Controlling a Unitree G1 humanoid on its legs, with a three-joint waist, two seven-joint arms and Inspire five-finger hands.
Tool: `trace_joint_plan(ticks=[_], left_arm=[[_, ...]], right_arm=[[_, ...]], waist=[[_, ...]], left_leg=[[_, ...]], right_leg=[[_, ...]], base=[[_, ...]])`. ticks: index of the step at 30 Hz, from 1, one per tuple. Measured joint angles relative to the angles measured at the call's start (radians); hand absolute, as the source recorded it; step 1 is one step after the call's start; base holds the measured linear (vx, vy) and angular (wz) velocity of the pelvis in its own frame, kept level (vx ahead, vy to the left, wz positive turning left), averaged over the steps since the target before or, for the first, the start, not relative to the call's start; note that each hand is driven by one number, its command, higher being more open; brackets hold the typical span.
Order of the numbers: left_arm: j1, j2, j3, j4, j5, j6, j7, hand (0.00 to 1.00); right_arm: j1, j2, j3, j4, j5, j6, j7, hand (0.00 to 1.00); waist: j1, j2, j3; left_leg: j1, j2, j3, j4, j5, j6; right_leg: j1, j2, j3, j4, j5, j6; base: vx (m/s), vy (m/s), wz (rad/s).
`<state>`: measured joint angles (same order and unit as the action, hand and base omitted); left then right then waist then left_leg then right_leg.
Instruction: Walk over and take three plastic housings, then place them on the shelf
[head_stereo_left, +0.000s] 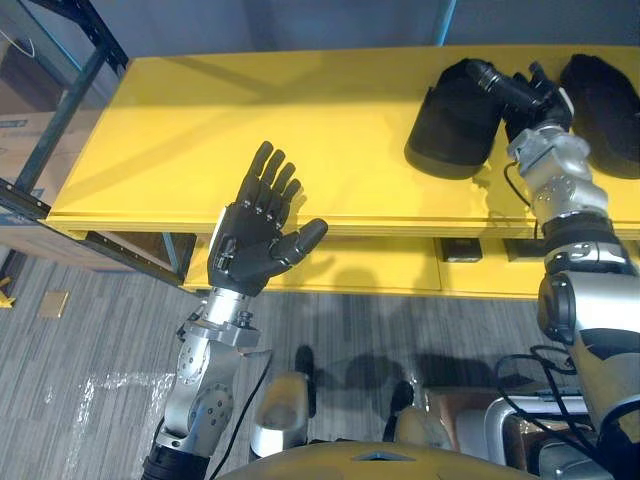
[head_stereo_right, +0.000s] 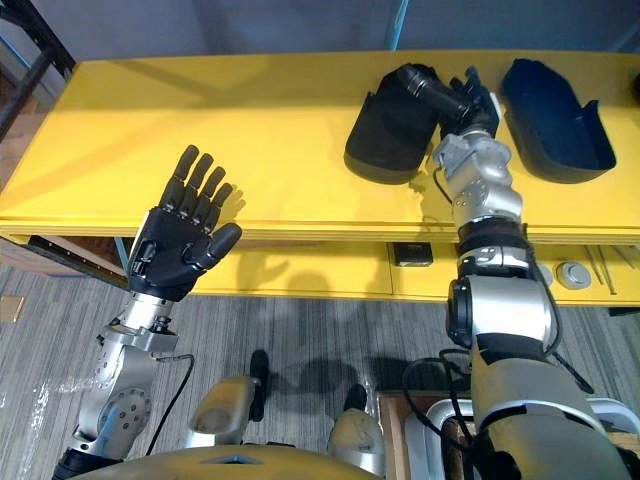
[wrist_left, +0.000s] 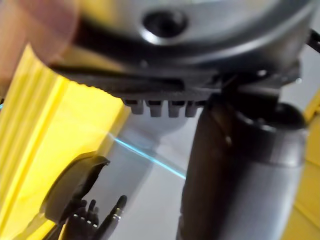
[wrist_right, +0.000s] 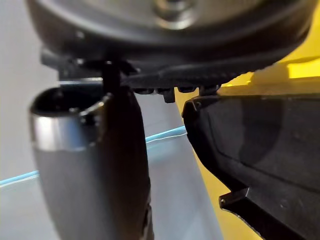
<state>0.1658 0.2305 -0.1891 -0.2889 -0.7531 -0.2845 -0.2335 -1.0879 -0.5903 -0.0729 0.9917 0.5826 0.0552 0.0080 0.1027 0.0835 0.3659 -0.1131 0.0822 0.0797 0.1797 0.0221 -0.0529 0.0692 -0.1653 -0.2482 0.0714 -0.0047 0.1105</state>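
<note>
Two black plastic housings lie at the right of the yellow table (head_stereo_left: 250, 130): a left housing (head_stereo_right: 385, 130) lying hollow side down and a right housing (head_stereo_right: 555, 120) with its hollow side up. My right hand (head_stereo_right: 470, 105) sits between them, open, its thumb stretched across the top of the left housing. In the right wrist view the straight thumb (wrist_right: 95, 165) stands beside a housing's dark wall (wrist_right: 255, 150). My left hand (head_stereo_left: 255, 235) is raised at the table's front edge, open, palm up and holding nothing.
A dark metal rack (head_stereo_left: 60, 110) stands off the table's left end. Below the front edge runs a yellow ledge holding a small black box (head_stereo_right: 412, 253) and a grey round part (head_stereo_right: 572, 273). Grey carpet (head_stereo_left: 90, 330) lies beneath.
</note>
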Motion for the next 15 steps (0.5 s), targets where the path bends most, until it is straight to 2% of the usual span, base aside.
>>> trace_joint_plan(ticks=[8,15], left_arm=[[-0.003,0.016,-0.032,0.002,-0.035,-0.003,-0.042,1.00],[-0.002,0.025,-0.041,0.005,-0.035,-0.005,-0.042,1.00]], right_arm=[[-0.109,-0.032,0.097,0.027,-0.030,-0.003,0.080,1.00],[-0.113,-0.035,0.159,0.034,-0.068,-0.004,0.133,1.00]], waist=[[0.000,0.017,0.050],[0.004,0.024,0.056]], left_leg=[[-0.018,-0.003,-0.008,-0.013,0.019,0.003],[-0.015,-0.002,-0.036,-0.050,0.053,-0.007]], right_leg=[[-0.043,-0.012,-0.006,0.055,-0.019,-0.002],[-0.072,-0.016,-0.023,0.122,-0.056,-0.011]], base=[[-0.02,-0.001,0.03],[-0.03,-0.027,0.11]])
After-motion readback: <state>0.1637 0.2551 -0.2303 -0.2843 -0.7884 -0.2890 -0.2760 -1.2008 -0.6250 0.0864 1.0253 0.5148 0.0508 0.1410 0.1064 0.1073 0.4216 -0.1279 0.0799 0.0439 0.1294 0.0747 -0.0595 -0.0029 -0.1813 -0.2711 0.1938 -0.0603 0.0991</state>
